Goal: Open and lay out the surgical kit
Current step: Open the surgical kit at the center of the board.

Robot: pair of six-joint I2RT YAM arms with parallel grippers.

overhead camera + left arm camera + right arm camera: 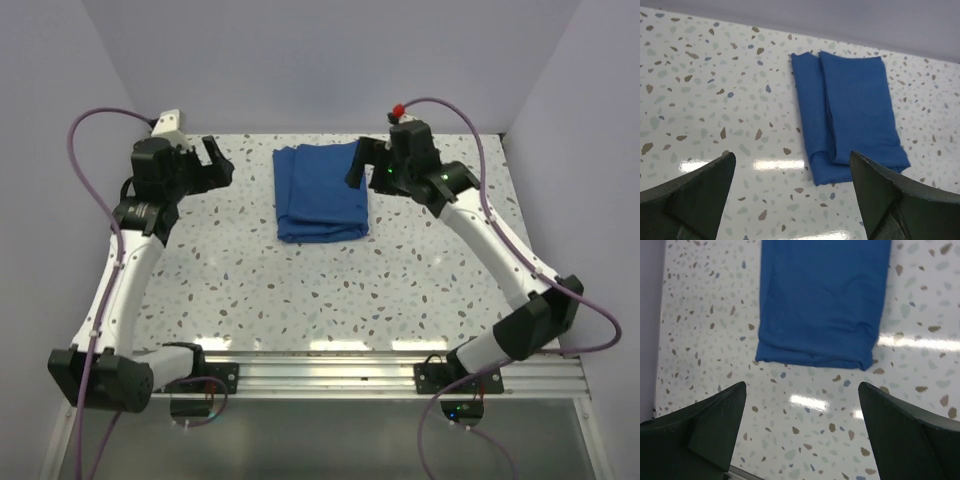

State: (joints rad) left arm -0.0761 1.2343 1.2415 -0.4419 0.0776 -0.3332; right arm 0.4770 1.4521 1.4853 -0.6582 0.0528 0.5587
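Both my left gripper and right gripper hang with jaws spread wide and empty, flanking the folded royal-blue cloth bundle at the far middle of the speckled white table. Unwrapping is not yet begun. Next, I judge, I must pinch a loose top flap. The folds hide whatever is inside.

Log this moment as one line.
blue bundle: folded, unopened | left gripper: open, empty | right gripper: open, empty, near bundle
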